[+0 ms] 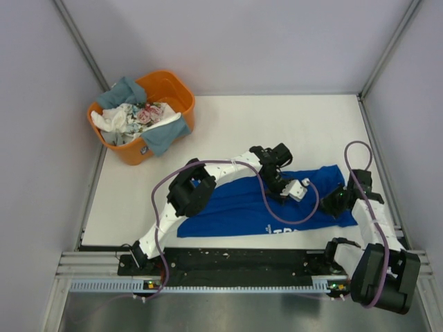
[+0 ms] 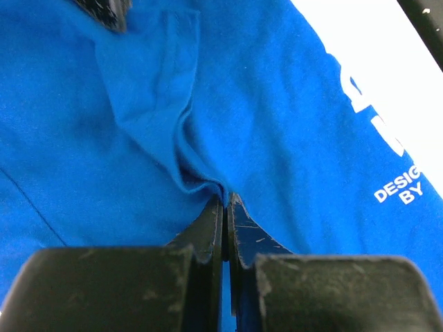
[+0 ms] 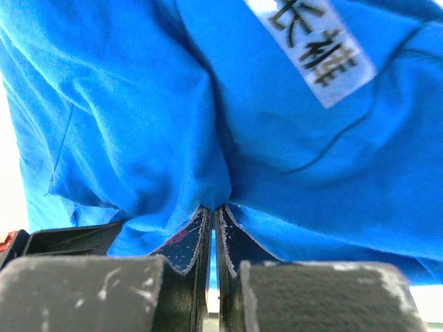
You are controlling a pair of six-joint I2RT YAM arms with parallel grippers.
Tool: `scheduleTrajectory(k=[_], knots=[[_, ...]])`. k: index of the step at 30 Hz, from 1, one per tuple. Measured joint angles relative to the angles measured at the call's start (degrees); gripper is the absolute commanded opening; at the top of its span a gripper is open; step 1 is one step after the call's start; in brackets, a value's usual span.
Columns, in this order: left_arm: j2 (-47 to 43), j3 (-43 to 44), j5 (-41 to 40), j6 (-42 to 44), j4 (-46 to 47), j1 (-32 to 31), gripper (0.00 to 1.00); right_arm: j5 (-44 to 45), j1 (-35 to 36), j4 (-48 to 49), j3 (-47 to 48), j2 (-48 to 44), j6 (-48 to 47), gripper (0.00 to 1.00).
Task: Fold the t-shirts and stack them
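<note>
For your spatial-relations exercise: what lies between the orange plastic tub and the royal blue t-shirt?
Bare white tabletop, with a purple cable arcing over it, in the top external view.

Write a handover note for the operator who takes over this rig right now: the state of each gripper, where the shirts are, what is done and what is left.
Left gripper: jaws shut on a pinched fold of the blue t-shirt.
Right gripper: jaws shut on the same shirt, near its neck label.
Blue t-shirt: lies as a long band on the table, close to the arm bases.
Other shirts: grey-blue, white and floral, heaped in the orange tub at the far left.
Done: one shirt out and partly folded, it seems.
Left: finish that fold, then fold the tub's shirts and stack them all.
</note>
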Motion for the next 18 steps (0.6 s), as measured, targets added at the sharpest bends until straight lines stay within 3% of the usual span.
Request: scheduleTrajectory(k=[14, 18], knots=[[0.0, -1.0, -0.4, 3.1, 0.4, -0.1, 0.0, 0.5, -9.0, -7.7, 3.4, 1.1, -2.4, 0.0], [0.0, -1.0, -0.3, 5.6, -0.5, -0.6, 0.17, 0.3, -11.8, -9.1, 3.2, -0.2, -2.2, 0.0]])
